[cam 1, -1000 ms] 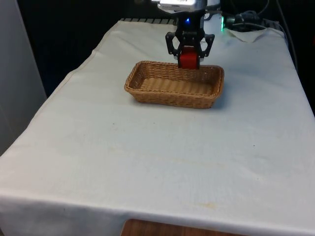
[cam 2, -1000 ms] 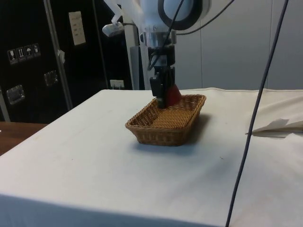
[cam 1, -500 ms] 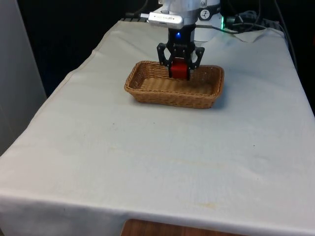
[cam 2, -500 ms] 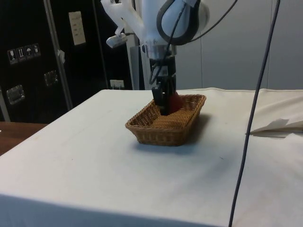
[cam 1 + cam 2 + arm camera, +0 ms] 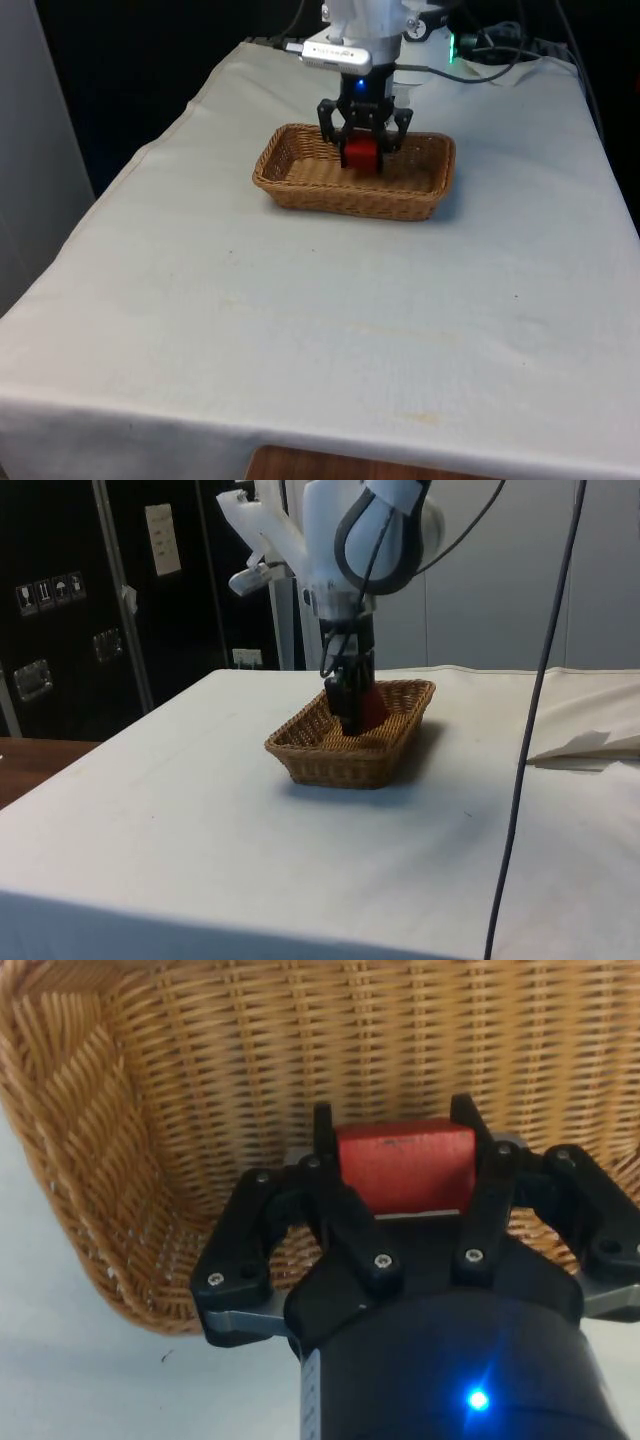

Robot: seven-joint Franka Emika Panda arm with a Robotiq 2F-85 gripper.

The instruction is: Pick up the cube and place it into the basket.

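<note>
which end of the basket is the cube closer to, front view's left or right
Neither clearly: the red cube, held in the gripper, sits about mid-length in the basket, closer to its far long wall than to its near one.

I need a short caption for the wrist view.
Gripper holding the red cube above the wicker basket floor.

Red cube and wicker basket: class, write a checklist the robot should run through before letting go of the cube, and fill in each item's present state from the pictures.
1. Red cube sits gripped between the gripper fingers: ok.
2. Cube is over the wicker basket's floor, inside the rim: ok.
3. Gripper is lowered into the basket: ok.
4. Cube rests on the basket's floor: cannot tell.
5. Basket floor under the cube is bare: ok.
6. Basket stands flat on the white cloth: ok.
</note>
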